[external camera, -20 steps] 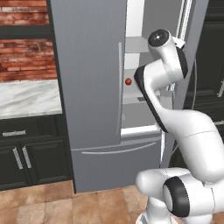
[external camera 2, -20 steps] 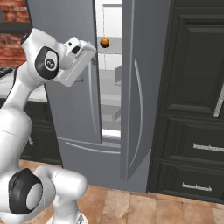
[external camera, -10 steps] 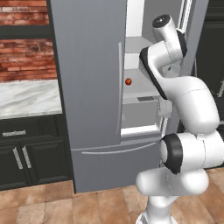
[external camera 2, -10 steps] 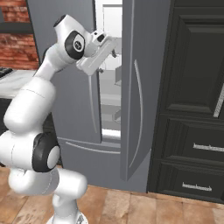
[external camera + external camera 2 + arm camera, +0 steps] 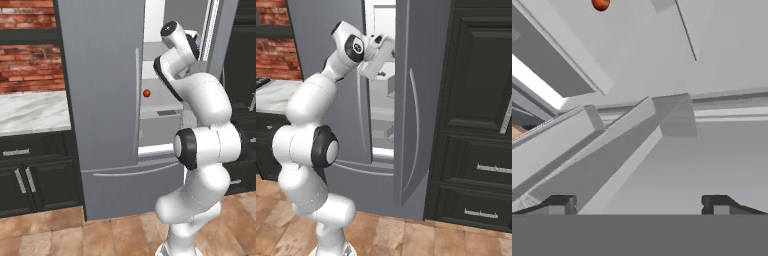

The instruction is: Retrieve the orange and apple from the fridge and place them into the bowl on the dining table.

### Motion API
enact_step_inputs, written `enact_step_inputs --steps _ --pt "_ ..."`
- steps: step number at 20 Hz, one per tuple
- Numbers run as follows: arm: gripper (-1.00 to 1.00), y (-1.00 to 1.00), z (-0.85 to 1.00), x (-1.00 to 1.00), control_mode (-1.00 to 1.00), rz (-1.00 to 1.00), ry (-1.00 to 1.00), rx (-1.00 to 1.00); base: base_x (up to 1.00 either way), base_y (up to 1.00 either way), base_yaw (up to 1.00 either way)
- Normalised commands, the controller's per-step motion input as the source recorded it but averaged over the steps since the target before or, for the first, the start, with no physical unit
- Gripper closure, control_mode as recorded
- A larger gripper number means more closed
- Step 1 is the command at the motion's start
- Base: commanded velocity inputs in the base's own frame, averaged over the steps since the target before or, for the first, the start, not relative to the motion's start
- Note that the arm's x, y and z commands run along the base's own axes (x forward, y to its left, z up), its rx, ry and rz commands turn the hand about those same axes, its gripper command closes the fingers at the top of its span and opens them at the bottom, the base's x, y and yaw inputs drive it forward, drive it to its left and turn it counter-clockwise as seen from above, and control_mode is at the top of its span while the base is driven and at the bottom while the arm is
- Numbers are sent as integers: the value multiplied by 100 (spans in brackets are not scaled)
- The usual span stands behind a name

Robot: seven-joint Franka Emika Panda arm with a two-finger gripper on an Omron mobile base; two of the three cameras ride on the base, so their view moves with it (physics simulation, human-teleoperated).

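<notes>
Fridge [image 5: 105,100] stands upright, long axis vertical, tall grey French-door body with a drawer front at the bottom. Left door shut from the left base view, its thin handle [image 5: 137,100] running vertically down the inner edge. Right door [image 5: 421,95] swung outward, seen edge-on in the right base view, its curved handle also vertical. White interior with grey shelves shows in the gap between the doors.

Apple [image 5: 146,93], small dark red ball, sits on a grey shelf inside the fridge, close to the edge of the shut door. Round, so no long axis or heading to note. In the hand view the same reddish ball [image 5: 600,4] sits at the very top edge, partly cut off, well apart from the fingertips.

Arm reaches up into the opening between the doors. Gripper [image 5: 387,47] at upper shelf level, pointing into the fridge. Hand view shows the two dark fingertips [image 5: 559,204] spread wide apart, nothing between them, looking over grey shelf edges that slant across the view.

Black cabinets [image 5: 481,125] to the right of the fridge; marble counter [image 5: 30,112] and brick wall [image 5: 27,55] to its left
</notes>
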Motion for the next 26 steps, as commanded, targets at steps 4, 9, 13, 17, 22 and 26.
enact_step_inputs --steps 4,9,13,17,22,26 --pt "-100 -31 0 37 -100 0 0 -13 0 0 0" --pt "-100 -82 2 -5 -100 -5 1 -6 0 0 0" --pt "-100 -100 0 -30 -100 -10 4 0 0 0 0" --pt "-100 -100 0 -87 -100 -15 0 0 0 0 0" --pt "-100 -83 0 -89 -100 -13 -8 0 0 0 0" --pt "-100 -42 0 -25 -100 -1 -4 3 0 0 0"
